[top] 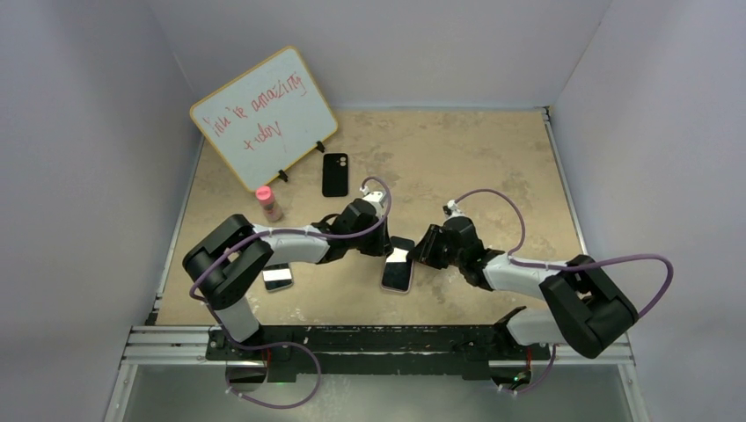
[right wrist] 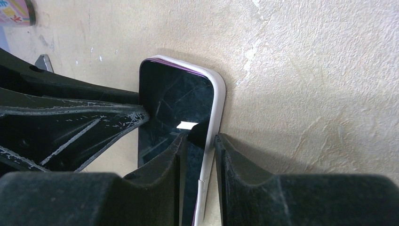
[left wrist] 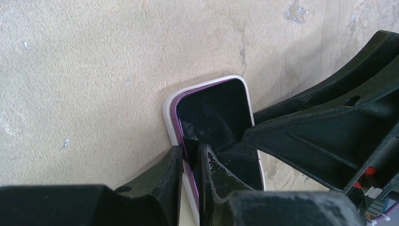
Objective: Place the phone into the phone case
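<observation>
Toward the far edge of the table, left of centre: phone case, flat, well apart from the rest. Left gripper nearly closed, clamping one long edge of the phone, screen up at mid-table. Right gripper nearly closed too, over the opposite white rim, seemingly pinching it, though contact hard to confirm.

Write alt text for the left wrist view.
The left end effector pinches one long edge of the phone, a black-screened handset with a purple frame and white rim, over a beige table. The right end effector straddles its opposite edge.
</observation>
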`<state>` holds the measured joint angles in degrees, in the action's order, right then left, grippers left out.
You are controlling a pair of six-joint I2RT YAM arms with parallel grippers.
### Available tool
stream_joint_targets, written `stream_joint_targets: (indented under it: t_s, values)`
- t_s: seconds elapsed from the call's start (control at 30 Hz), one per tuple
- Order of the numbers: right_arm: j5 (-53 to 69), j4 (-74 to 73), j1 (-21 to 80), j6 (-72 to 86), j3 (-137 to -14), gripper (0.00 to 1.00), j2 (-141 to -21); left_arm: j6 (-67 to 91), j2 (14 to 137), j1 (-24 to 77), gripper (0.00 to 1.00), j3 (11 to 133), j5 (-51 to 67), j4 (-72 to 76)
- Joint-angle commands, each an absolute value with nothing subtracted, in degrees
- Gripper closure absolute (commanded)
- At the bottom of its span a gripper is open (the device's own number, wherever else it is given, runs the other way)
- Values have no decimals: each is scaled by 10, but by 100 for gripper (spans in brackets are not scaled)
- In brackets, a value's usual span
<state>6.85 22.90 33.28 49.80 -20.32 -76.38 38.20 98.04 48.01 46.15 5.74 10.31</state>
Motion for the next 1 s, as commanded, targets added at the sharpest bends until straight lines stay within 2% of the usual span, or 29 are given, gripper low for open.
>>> stream_joint_targets:
  t_s: [0.0,0.17,0.3,0.37,0.53,0.8,0.97]
  values:
    - [77,227,337,487,-208,70,-785,412,975,493,85,452,99,114]
    - [92,185,337,476,-221,67,-771,410,925,488,73,462,67,49]
    - [95,155,337,475,-223,61,-752,416,912,485,72,453,68,41]
    - [94,135,337,478,-226,55,-747,418,914,485,72,444,75,50]
    - [92,117,337,493,-220,49,-737,415,928,485,80,439,76,53]
    - [164,222,337,568,-184,41,-749,441,940,485,94,398,131,116]
    - [208,323,337,605,-172,38,-751,489,932,484,96,350,185,182]
